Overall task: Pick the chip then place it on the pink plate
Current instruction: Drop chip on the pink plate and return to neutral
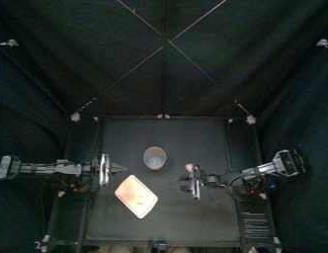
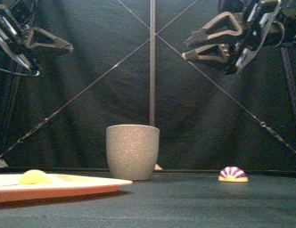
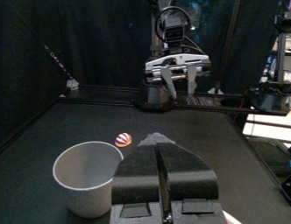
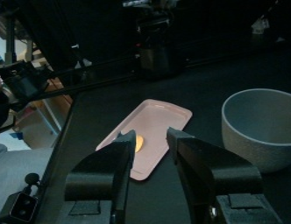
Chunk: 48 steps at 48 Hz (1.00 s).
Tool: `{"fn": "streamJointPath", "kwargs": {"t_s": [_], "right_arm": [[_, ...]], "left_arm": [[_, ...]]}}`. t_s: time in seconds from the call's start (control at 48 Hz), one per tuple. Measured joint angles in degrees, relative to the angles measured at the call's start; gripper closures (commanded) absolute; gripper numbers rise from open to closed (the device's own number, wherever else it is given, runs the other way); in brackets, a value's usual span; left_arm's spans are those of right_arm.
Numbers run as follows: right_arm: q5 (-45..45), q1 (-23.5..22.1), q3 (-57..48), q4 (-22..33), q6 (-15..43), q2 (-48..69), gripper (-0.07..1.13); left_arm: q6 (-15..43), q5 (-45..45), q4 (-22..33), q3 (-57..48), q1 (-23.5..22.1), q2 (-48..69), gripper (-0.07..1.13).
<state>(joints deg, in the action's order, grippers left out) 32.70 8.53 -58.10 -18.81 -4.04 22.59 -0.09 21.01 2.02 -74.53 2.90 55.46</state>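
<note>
Both arms are up high over the black table [image 2: 175, 200], and neither one is carrying a thing. The left gripper [image 3: 158, 136] hangs on the left side with its jaws pressed together, nothing between them. Over on the right, the right gripper [image 4: 148, 136] has its jaws parted and empty, and the pink tray [image 4: 159, 118] shows through the gap. And there is the yellow chip [image 2: 35, 177]: it lies flat on the pink tray near its middle, clear of both grippers. The tray itself sits toward the front left of the table, turned corner-on to the front edge. Just behind it, around the middle, the tall grey speckled cup [image 2: 133, 151] stands upright. To the cup's right, apart from it, a small domed toy with pink and yellow stripes [image 2: 233, 174] rests on the table, below the right arm.
</note>
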Motion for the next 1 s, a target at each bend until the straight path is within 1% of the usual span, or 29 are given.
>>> {"fn": "streamJointPath", "kwargs": {"t_s": [0.188,0.292,0.479,0.625,0.729,0.812,0.896,1.0], "right_arm": [[0.00,-4.39,-4.66,2.37,0.00,7.29,0.31],[0.09,-6.86,-6.59,4.92,0.00,11.60,0.31],[0.09,-9.93,-8.53,10.11,0.00,17.23,0.31],[-0.09,-10.72,-9.23,15.29,0.00,18.98,0.31],[-0.97,-10.81,-9.23,20.48,-0.09,18.63,0.31],[-2.02,-10.81,-9.23,23.55,0.35,18.28,0.31],[-2.37,-10.72,-9.14,25.05,0.35,17.84,0.31],[-2.64,-10.81,-8.70,25.14,0.44,17.23,0.31]], "left_arm": [[-0.09,0.00,0.00,-0.53,-0.09,0.00,1.08],[-0.09,0.00,0.00,-0.88,0.00,0.00,1.08],[-0.09,0.00,0.26,-0.97,-0.09,-0.09,1.08],[0.00,0.00,0.44,-0.97,0.00,0.00,1.08],[0.09,0.26,0.53,-1.23,0.00,-0.09,1.08],[0.09,0.70,0.53,-1.41,0.09,0.00,1.08],[0.00,1.49,0.53,-1.41,0.35,0.00,1.08],[0.00,2.55,0.53,-1.41,0.53,0.00,1.08]]}}
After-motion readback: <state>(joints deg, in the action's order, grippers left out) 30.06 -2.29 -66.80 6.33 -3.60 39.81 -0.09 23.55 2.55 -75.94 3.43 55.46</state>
